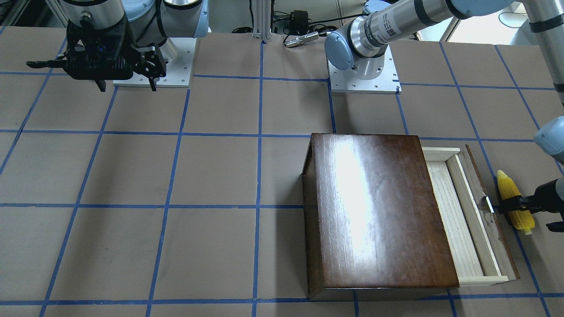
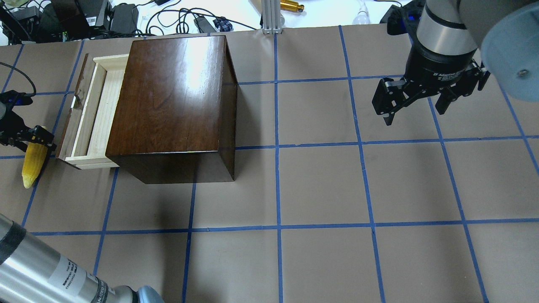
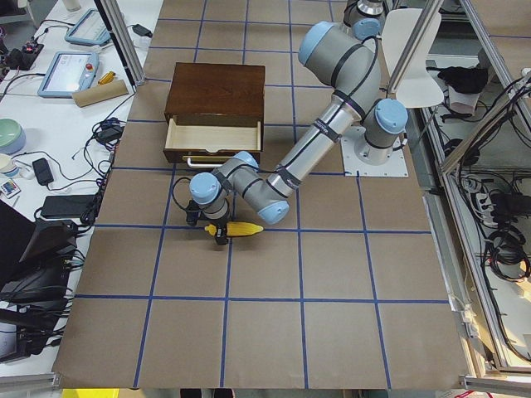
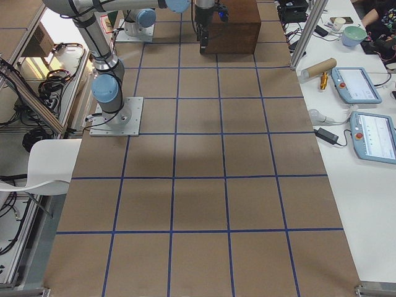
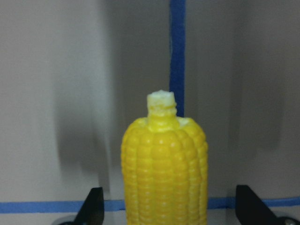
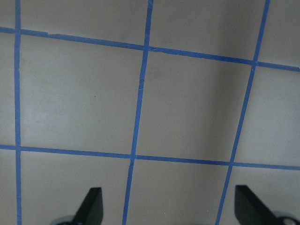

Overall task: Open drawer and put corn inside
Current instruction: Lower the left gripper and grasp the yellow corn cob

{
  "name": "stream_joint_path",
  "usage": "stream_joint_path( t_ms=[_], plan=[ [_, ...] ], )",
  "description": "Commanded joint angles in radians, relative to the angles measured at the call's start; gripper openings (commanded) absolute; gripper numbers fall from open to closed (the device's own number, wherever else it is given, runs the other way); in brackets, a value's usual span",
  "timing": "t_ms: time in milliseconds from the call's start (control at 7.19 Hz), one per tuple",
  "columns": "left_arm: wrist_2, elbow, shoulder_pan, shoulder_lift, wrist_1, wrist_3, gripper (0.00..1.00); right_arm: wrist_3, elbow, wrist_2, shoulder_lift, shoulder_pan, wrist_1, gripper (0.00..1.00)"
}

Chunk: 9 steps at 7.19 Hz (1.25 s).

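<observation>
The drawer (image 1: 449, 211) is pulled partway out of the dark-brown box (image 1: 379, 211). Its pale wood tray is empty and its metal pull (image 1: 487, 204) faces the corn. The drawer also shows in the overhead view (image 2: 99, 109). The yellow corn (image 1: 511, 189) lies on the table just outside the drawer's front panel. It shows from overhead (image 2: 33, 162) and in the left wrist view (image 5: 164, 164), pale stub end away from the camera. My left gripper (image 1: 526, 215) is open, with a finger on each side of the corn and a gap to it. My right gripper (image 2: 414, 111) is open and empty, held above the table far from the box.
The arm bases (image 1: 363, 77) stand at the robot's edge of the table. Cables and a metal cylinder (image 1: 302, 40) lie beyond them. A side table with tablets (image 3: 70, 75) runs along the operators' side. Blue tape lines grid the brown table.
</observation>
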Motion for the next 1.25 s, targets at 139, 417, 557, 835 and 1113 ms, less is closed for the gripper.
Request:
stream_joint_path(
  t_ms=[139, 417, 557, 835, 1113],
  plan=[
    [0.007, 0.002, -0.002, -0.006, -0.001, -0.004, 1.00, 0.001, 0.000, 0.000, 0.000, 0.000, 0.000, 1.00],
    [0.004, 0.002, -0.002, -0.003, 0.001, -0.004, 0.92, 0.000, 0.000, 0.000, -0.001, 0.000, 0.000, 1.00],
    [0.006, 0.002, -0.002, -0.004, 0.002, 0.000, 0.58, 0.000, 0.000, 0.000, 0.000, 0.000, 0.000, 1.00],
    [0.004, 0.005, -0.002, 0.000, 0.002, -0.003, 0.00, 0.000, 0.000, 0.000, -0.001, 0.000, 0.000, 1.00],
    [0.004, 0.005, -0.002, 0.002, 0.002, -0.003, 0.00, 0.001, 0.000, 0.000, 0.000, 0.000, 0.000, 1.00]
  ],
)
